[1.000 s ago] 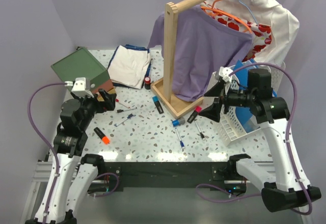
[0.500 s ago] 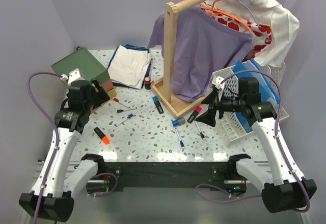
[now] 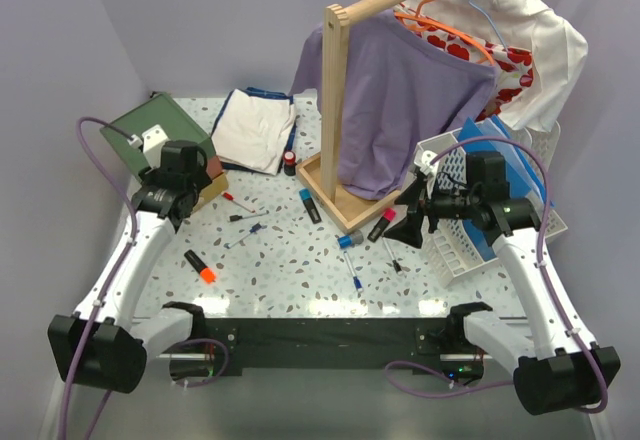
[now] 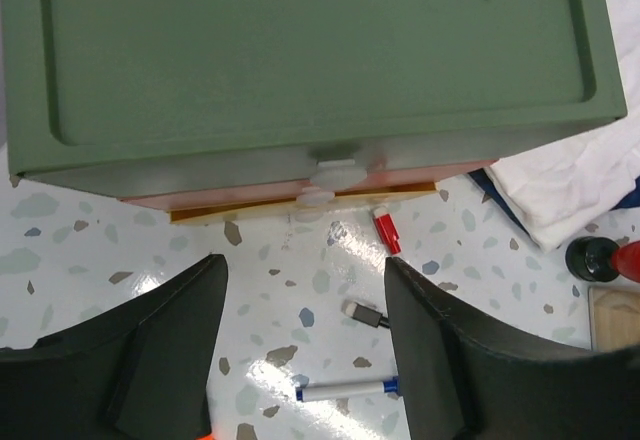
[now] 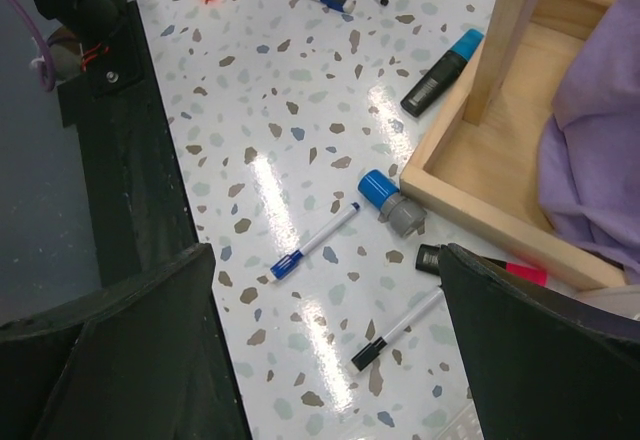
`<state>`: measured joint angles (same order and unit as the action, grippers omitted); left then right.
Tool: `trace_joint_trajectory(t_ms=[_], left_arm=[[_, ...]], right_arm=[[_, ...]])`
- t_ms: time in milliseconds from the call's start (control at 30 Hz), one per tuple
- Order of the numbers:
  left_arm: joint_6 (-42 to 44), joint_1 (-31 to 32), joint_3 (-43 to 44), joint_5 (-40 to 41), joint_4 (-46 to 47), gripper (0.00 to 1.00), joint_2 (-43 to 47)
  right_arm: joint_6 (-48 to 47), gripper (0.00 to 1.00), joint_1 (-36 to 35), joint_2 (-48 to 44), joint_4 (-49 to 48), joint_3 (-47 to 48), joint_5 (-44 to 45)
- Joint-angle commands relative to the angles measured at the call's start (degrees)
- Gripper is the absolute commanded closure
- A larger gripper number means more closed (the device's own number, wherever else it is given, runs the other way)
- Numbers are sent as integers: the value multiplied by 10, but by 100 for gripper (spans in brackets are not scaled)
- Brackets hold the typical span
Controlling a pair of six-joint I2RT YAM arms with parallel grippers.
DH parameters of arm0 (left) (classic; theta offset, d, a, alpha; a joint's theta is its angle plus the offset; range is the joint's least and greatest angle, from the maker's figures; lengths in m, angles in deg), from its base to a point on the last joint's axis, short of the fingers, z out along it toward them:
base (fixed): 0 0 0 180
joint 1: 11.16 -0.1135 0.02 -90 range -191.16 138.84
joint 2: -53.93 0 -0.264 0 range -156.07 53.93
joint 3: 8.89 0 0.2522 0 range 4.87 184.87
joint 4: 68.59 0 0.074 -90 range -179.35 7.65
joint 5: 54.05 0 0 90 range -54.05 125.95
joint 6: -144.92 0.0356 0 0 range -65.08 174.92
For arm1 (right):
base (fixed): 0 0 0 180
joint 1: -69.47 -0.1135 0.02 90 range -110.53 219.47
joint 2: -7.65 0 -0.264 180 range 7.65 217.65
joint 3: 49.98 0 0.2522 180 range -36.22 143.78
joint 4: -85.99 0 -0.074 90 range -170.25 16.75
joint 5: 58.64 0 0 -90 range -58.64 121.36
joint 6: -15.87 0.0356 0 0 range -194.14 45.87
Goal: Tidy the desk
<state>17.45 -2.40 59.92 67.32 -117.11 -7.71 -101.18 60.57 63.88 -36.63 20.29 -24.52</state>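
Pens and markers lie scattered over the desk [image 3: 290, 260], whose white speckled top spreads beneath both pincers. We find the left pincer [image 4: 305, 290] with its jaws apart and nothing between them, hanging over the desk without touching it. Just ahead of its fingertips stands the green-topped drawer box [image 4: 300, 50], its small pale knob facing the gap between the jaws. A red-capped marker [image 4: 385, 230] lies on the desk close to the tip of the right-hand finger. A blue-capped white pen [image 4: 345, 391] sits between the fingers, nearer the wrist. The right pincer [image 5: 325, 255] stands wide open and empty, also above the desk. Straight under its gap we see a blue-and-white pen [image 5: 312, 243], with a blue-capped grey stub [image 5: 390, 203] just ahead of it and a black pen [image 5: 395, 332] a little closer to the wrist. Ahead and to the right of this pincer rests the wooden rack base [image 5: 500, 160], a purple garment [image 5: 600, 140] hanging over it. The desk's black front rail [image 5: 120, 110] runs past the outer side of the left-hand finger.
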Motion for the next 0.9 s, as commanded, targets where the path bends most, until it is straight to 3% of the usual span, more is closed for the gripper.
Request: trace_joint_trajectory(t_ms=[0, 567, 767, 867], left_arm=[[-1, 2, 40, 49, 66, 33, -35], [35, 2, 60, 99, 95, 47, -96], [43, 2, 59, 99, 101, 57, -108], [45, 2, 58, 98, 101, 68, -106]], right_arm=[[-10, 1, -1, 5, -20, -3, 7], [-14, 1, -1, 10, -12, -1, 9], [-16, 1, -2, 8, -10, 1, 9], [-18, 1, -4, 8, -9, 1, 11]])
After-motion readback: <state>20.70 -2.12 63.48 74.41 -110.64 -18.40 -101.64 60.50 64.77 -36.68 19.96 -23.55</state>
